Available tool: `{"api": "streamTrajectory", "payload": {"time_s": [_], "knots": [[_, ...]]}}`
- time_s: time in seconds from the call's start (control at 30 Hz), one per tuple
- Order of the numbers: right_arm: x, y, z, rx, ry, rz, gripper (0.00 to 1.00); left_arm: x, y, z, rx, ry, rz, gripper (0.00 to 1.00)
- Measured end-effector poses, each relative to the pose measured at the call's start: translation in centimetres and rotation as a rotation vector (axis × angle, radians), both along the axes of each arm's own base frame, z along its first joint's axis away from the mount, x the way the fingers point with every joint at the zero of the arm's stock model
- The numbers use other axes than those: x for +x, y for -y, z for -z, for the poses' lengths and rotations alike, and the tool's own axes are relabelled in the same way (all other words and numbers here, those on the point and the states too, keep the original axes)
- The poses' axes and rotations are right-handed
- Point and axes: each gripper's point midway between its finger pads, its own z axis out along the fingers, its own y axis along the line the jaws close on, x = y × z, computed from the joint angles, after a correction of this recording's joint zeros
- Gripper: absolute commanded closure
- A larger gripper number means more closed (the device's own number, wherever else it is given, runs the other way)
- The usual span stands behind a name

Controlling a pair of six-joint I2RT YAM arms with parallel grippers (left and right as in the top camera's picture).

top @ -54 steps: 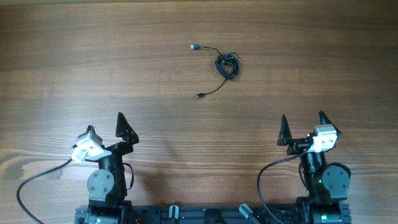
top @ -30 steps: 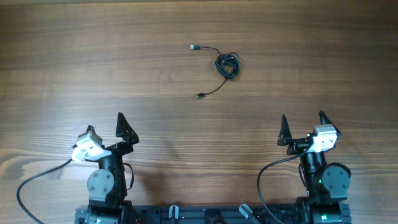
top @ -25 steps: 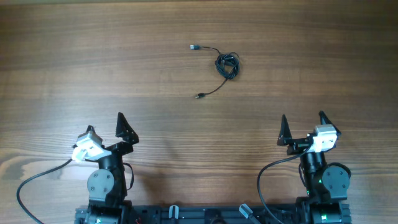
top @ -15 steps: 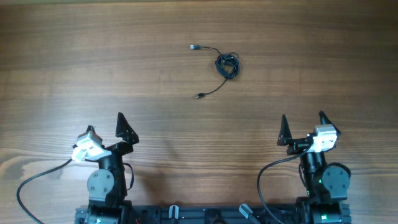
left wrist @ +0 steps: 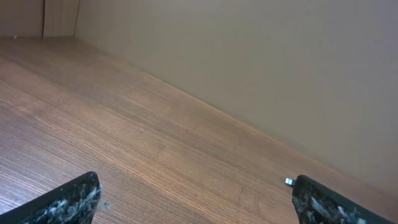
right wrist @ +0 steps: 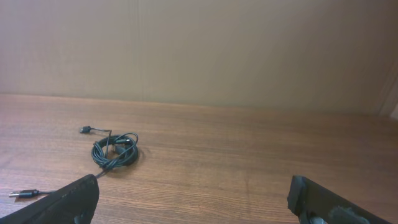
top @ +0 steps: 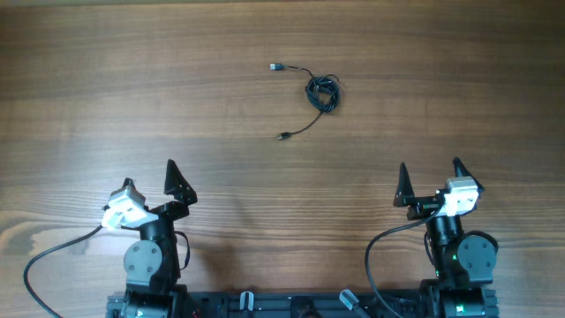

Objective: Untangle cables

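While both arms sit folded at the near edge of the wooden table (top: 88, 97), each trails a thick black wire (top: 33, 258) in a loop beside its base. Just ahead of the bases, the left gripper (top: 148, 175) points toward the far side with its two dark fingers spread wide and nothing between them; its own camera shows the same gap (left wrist: 196, 180) with only bare wood inside it. The right gripper (top: 430, 166) is posed alike, jaws fully apart and holding nothing, and from the right wrist its fingers (right wrist: 68, 198) frame open tabletop. Beyond both grippers lies a broad band of bare wood. Past that, well apart from either arm and a little toward the right side of the middle, lie the cables (top: 322, 93). Their nearer plug (top: 282, 136) sits at the end of a loose tail that curves up to a small, tight, knotted coil, and from the coil a second tail runs left to the farther plug (top: 275, 66). The right wrist camera sees the coil (right wrist: 115, 152) lying flat on the wood, left of centre. Behind the table's far edge stands a plain tan wall (right wrist: 199, 50).
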Motion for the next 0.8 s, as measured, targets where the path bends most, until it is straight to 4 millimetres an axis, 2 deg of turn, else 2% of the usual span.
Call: {"api": "streamTrajectory", "payload": {"time_s": [0.7,0.8], "knots": [[0.0,0.0,0.0,0.0,0.0,0.0,0.0,0.0,0.0,-0.1,-0.001,0.005,0.0,0.0],[0.0,0.0,0.0,0.0,0.0,0.0,0.0,0.1,0.1,-1.3,-0.009,0.058,0.007,0.0]]}}
